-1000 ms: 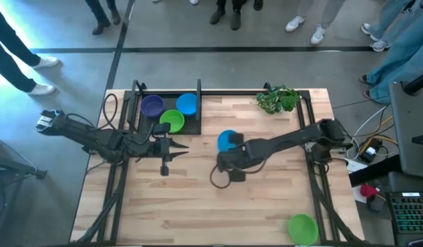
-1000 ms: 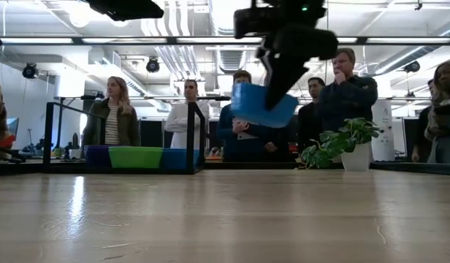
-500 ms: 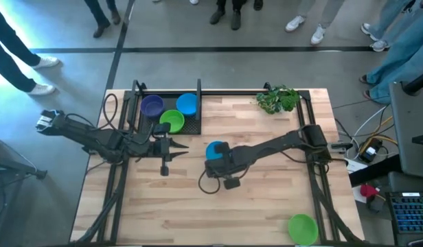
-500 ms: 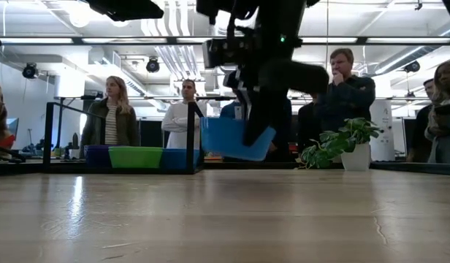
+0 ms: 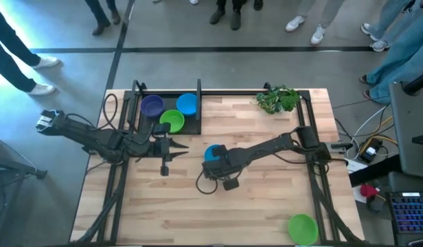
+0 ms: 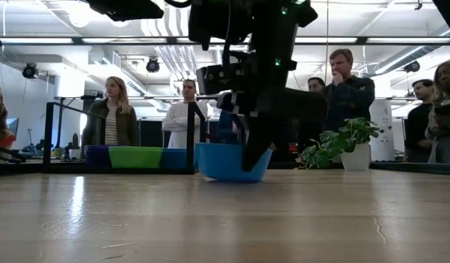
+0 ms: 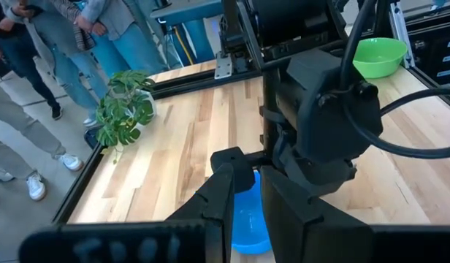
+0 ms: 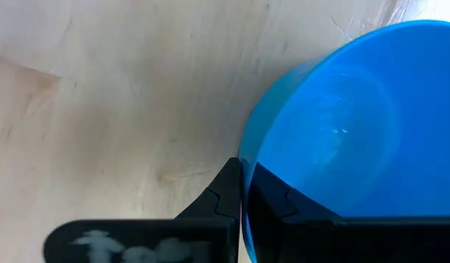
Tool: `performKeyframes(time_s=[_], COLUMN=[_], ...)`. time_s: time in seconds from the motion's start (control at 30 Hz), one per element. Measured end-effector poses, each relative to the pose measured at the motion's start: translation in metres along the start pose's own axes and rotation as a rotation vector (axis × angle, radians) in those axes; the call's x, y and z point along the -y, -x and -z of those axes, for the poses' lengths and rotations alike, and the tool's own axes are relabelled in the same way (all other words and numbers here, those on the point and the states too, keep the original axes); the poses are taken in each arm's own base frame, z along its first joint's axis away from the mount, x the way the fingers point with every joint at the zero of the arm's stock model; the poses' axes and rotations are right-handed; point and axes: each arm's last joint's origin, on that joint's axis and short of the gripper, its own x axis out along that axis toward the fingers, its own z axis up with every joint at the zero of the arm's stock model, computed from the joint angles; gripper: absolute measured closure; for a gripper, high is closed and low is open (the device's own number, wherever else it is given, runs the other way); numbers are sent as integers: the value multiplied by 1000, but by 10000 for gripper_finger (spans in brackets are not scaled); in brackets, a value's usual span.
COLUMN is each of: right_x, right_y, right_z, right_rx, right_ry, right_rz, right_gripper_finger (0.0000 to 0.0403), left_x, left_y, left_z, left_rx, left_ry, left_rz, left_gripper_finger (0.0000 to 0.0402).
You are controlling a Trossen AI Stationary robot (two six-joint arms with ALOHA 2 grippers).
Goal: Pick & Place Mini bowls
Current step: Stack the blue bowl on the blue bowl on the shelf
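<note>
My right gripper [image 5: 218, 159] is shut on a blue mini bowl [image 5: 213, 151] near the middle of the table. In the low view the bowl [image 6: 229, 162] sits level at the table top; whether it touches the wood I cannot tell. My left gripper [image 5: 186, 145] hovers left of it, its fingers a narrow gap apart and holding nothing. A purple bowl [image 5: 152, 105], a green bowl [image 5: 172, 121] and another blue bowl [image 5: 187, 104] stand in the black frame [image 5: 139, 113] at the far left. One more green bowl [image 5: 302, 228] rests at the near right corner. My right gripper holds the blue bowl by its rim [image 8: 244, 157], one finger [image 8: 223, 191] outside the wall and the other [image 8: 283, 201] inside the hollow. The fingers come steeply from above, at the bowl's near right side. The bowl sits upright and level, mouth up.
A leafy plant [image 5: 278, 99] stands at the far right of the table. People stand beyond the far edge. Black rails run along the table's left and right sides. Bare wood lies between the held bowl and the near edge.
My right gripper has come down and toward the table's left with the blue bowl, rolling its wrist. The bowl, earlier tilted and high above the table, is now level at the table top.
</note>
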Motion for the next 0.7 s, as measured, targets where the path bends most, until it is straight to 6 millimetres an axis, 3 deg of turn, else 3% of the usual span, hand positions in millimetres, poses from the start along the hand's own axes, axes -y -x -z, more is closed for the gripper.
performKeyframes(time_s=[0.53,0.7], right_x=[1,1], right_y=[2,1], right_z=[0,0], right_rx=[9,10], right_ry=[25,22], right_rz=[3,3], right_gripper_finger=[394,367], left_x=[0,0], left_y=[0,0], left_z=[0,0], left_rx=[0,0], left_ry=[0,0], left_rz=[0,0], left_gripper_finger=[337,337])
